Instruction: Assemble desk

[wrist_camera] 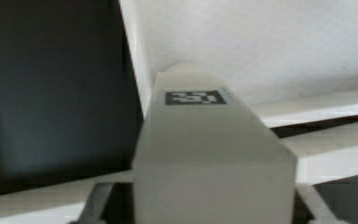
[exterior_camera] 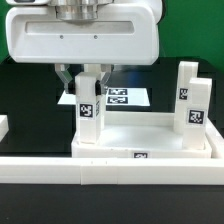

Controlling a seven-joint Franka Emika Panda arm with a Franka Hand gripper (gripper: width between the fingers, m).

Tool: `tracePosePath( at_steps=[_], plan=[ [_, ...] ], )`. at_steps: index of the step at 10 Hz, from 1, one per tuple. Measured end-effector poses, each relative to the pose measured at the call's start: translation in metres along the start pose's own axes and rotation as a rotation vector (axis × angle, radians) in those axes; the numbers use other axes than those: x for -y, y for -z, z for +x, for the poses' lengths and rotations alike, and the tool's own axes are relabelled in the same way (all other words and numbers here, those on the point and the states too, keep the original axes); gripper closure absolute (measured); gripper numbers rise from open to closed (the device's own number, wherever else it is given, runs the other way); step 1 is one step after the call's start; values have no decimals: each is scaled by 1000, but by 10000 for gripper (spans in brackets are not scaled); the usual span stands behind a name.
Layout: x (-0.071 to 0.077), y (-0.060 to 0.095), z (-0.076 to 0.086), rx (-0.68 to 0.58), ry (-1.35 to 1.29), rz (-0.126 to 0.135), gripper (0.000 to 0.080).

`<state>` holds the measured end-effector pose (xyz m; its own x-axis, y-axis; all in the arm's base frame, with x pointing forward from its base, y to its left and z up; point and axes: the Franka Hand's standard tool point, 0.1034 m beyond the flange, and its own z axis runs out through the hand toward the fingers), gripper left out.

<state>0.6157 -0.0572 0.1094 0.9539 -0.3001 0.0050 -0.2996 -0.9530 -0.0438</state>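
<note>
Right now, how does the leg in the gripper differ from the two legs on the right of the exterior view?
The held leg stands between the gripper fingers at the tabletop's left corner; the right legs stand free, side by side, at its right end. The held leg shows two tags, and the arm hides its top; the right legs' tops are clear. All are white, upright, tagged square posts.

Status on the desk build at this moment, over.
Tool astride upright leg on tabletop, grip closed on it. Two more legs standing at exterior view's right. Nothing in the way.
</note>
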Motion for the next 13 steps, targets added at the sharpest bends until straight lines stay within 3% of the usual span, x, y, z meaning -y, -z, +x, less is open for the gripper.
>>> tracePosePath(
  at_steps=[6, 12, 13],
  plan=[
    [-7, -2, -1, 1, -816, 45, 511],
    [-5, -3, 0, 10, -1211, 51, 511],
    [-7, -3, 0, 12, -1324, 63, 511]
  ],
)
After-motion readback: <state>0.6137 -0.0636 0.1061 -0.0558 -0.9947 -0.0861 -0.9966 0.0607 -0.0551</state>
